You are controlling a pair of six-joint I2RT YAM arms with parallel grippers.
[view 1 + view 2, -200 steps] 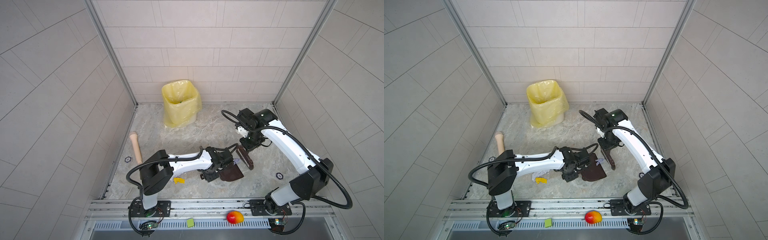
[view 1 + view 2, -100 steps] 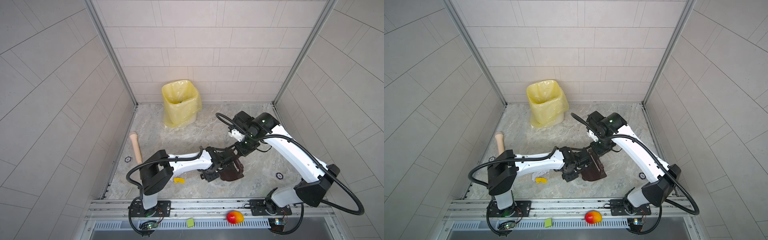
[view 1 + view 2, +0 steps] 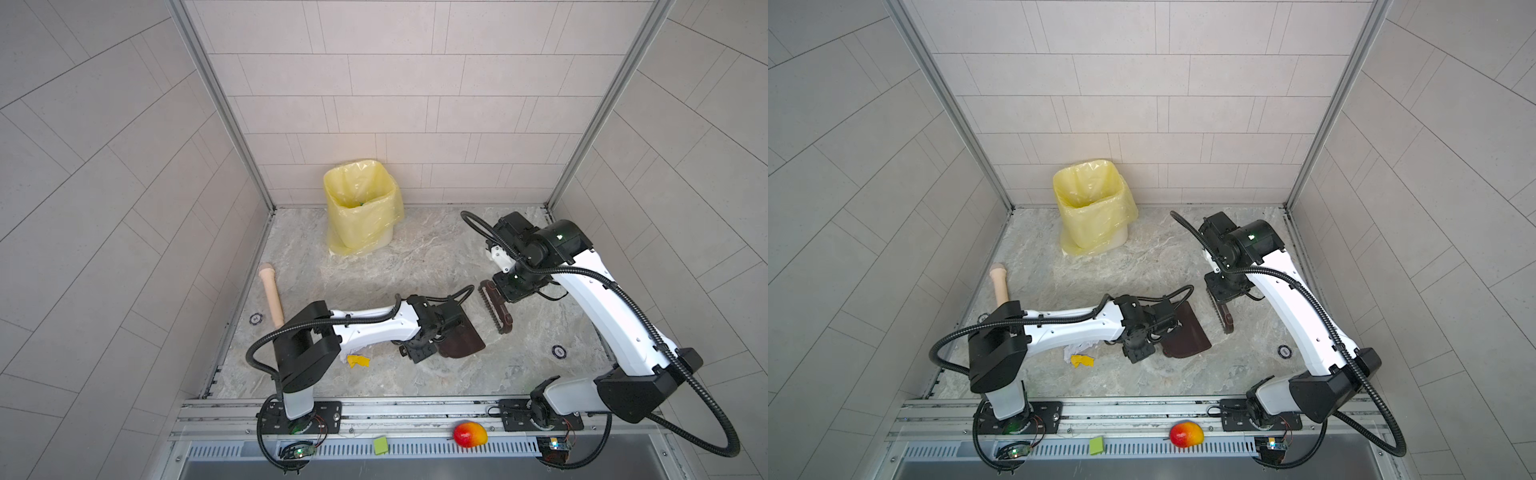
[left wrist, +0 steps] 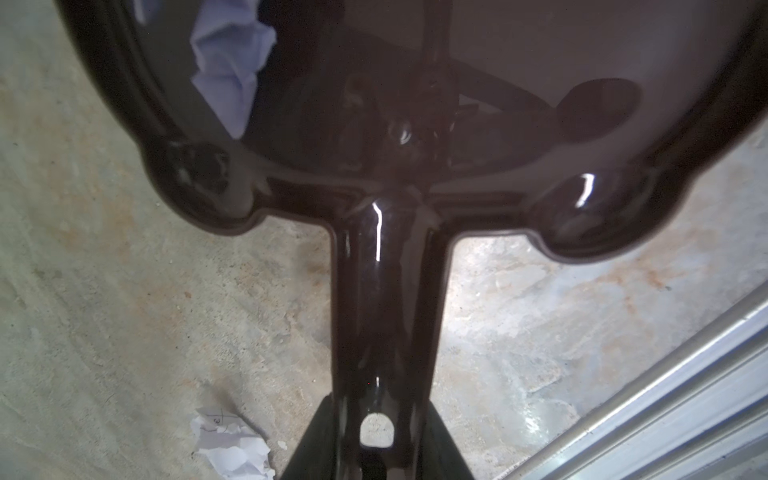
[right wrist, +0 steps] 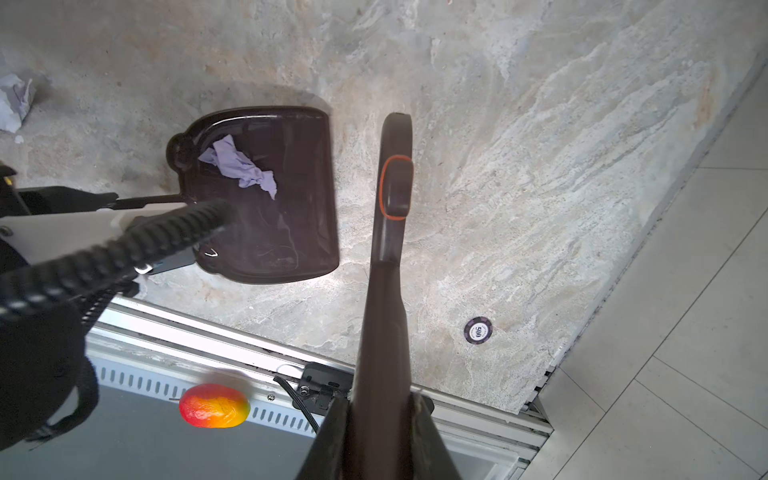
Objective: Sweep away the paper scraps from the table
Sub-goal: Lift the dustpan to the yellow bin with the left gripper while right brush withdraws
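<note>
Bare table (image 3: 374, 270) between bin (image 3: 359, 212) and dustpan (image 3: 461, 343); brush (image 3: 495, 312) just beside dustpan.

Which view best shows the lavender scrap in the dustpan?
The right wrist view: the lavender scrap lies whole inside the dustpan. The left wrist view crops the scrap; in both top views it cannot be made out.

Legible in one place only: "500", in dark digits on the white centre of a round purple-rimmed chip (image 5: 478, 330), lying flat on the table (image 5: 540, 124), near the right gripper (image 5: 380, 428) but not touching it. On a second such chip (image 3: 255, 319), well apart from the left gripper (image 3: 434, 332), a marking too small to read. On a crumpled white scrap (image 4: 232, 449), just beside the left gripper, a faint pen scrawl, not legible.
</note>
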